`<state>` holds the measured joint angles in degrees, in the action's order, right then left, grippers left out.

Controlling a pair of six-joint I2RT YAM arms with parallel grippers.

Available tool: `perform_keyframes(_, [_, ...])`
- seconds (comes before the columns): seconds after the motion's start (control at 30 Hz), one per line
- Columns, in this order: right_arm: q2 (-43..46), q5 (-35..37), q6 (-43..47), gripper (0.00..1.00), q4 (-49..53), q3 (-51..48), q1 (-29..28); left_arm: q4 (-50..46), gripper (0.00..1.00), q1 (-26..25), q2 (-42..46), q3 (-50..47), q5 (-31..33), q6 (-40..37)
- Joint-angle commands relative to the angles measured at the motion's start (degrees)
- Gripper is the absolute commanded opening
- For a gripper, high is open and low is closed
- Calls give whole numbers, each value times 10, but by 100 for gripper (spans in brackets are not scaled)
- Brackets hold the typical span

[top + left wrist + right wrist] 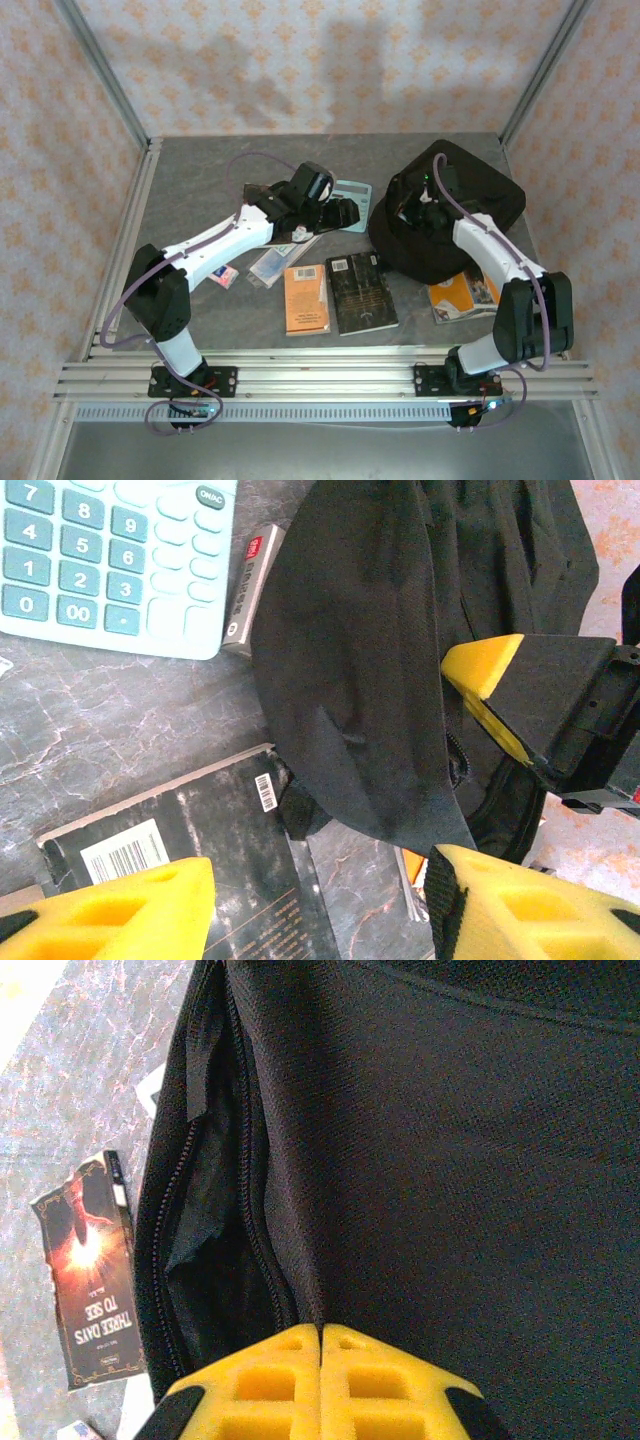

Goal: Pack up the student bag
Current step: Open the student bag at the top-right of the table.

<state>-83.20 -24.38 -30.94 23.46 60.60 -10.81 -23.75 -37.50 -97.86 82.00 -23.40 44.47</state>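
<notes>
The student bag, a large black soft backpack, lies at the back right of the table. My right gripper rests on its left part. In the right wrist view the yellow fingers are pressed together on a fold of the bag right beside the unzipped opening. My left gripper hovers just left of the bag. Its jaws stand open with nothing between them, above a black book and the bag's edge. The right gripper's yellow finger touches that flap.
An orange book and the black book lie in front of the bag, another orange book under my right arm. A pale calculator and a small grey box lie behind. A dark paperback lies beside the bag.
</notes>
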Motion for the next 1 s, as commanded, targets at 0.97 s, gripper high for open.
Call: perform_keyframes(0.97, [70, -56, -81, 0, -5, 37, 70, 165, 56, -67, -120, 91, -32, 82])
